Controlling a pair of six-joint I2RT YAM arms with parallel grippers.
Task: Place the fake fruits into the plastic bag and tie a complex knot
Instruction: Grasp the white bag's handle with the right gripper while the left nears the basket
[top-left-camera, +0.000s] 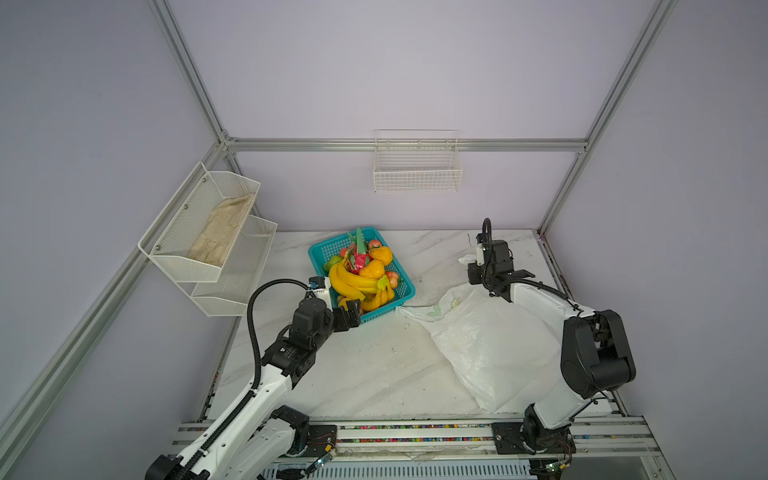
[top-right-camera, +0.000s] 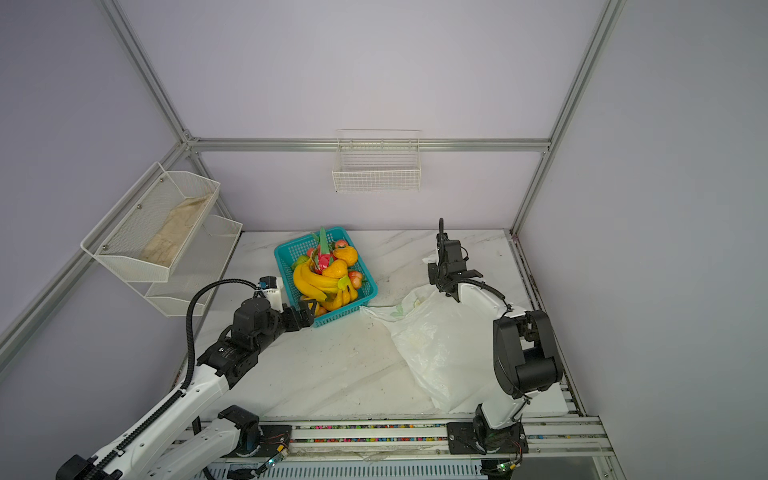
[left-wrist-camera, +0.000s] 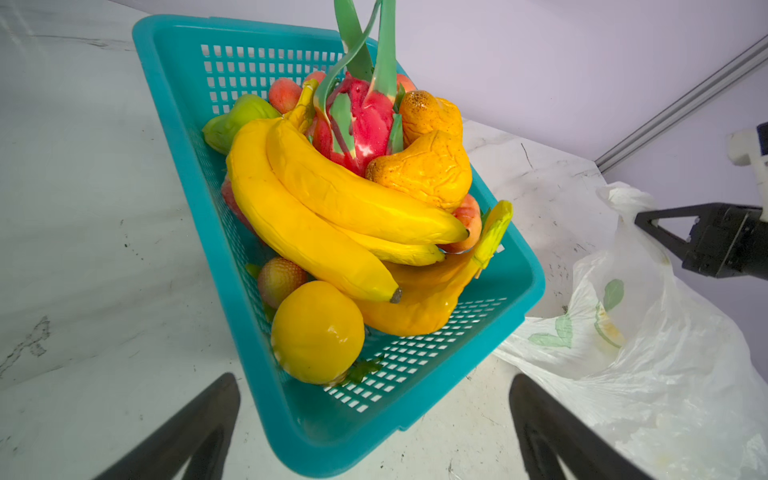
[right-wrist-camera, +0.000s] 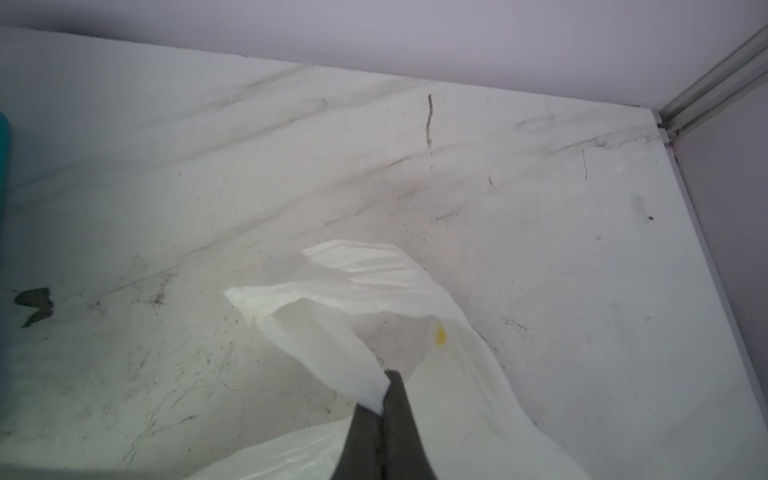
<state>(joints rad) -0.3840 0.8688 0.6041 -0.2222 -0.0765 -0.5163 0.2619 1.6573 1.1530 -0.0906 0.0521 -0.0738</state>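
The fake fruits (top-left-camera: 360, 272) (top-right-camera: 326, 276) are piled in a teal lattice basket (top-left-camera: 405, 286) at the back middle of the table: yellow bananas (left-wrist-camera: 332, 208), a pink-green dragon fruit (left-wrist-camera: 365, 120), oranges and peaches. My left gripper (top-left-camera: 348, 316) (top-right-camera: 302, 316) (left-wrist-camera: 374, 380) stands open at the basket's near corner, holding nothing. The plastic bag (top-left-camera: 486, 336) (top-right-camera: 444, 345) (left-wrist-camera: 648, 365) lies crumpled on the right. My right gripper (top-left-camera: 473, 268) (top-right-camera: 433, 270) (right-wrist-camera: 384, 386) is shut on one white handle strip (right-wrist-camera: 332, 340) of it, lifted off the table. No knot is in view.
A two-tier white mesh shelf (top-left-camera: 232, 282) holding a beige cloth (top-left-camera: 222, 235) hangs on the left wall. On the back wall is a white wire basket (top-left-camera: 417, 174). The aluminium frame post (right-wrist-camera: 715, 87) marks the back right corner. Bare marble table (top-left-camera: 365, 365) lies between the arms.
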